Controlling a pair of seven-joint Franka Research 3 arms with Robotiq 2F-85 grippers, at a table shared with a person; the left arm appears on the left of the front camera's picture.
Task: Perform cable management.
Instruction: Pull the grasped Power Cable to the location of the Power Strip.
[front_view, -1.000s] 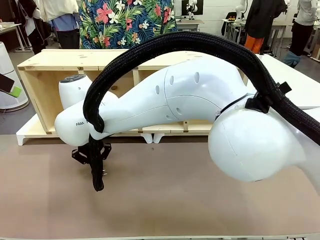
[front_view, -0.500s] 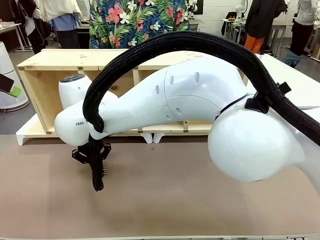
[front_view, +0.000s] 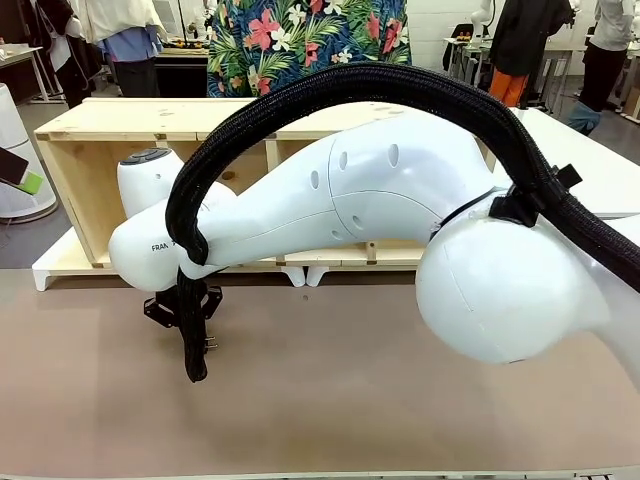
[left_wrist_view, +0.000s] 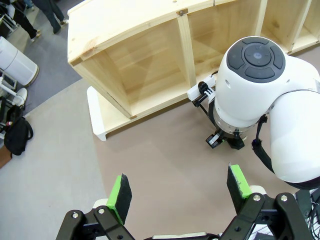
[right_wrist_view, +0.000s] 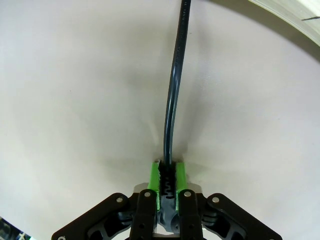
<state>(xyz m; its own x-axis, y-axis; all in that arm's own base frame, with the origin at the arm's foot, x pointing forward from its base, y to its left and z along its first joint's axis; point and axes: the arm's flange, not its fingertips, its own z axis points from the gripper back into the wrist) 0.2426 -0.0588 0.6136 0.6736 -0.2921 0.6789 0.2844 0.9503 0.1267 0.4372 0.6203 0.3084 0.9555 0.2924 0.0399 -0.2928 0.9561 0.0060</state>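
Right pincer (right_wrist_view: 167, 174) clamped shut on the cable (right_wrist_view: 176, 85), left pincer (left_wrist_view: 179, 187) wide open, empty; risk: cord slipping through pads if dragged against table (right_wrist_view: 75, 100) friction.

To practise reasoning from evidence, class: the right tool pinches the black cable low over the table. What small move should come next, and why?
Probably a short pull: the right tool is shut on the cable, which trails away across the table with a slight bend, so drawing it back would take up slack. The left tool hangs open and empty.
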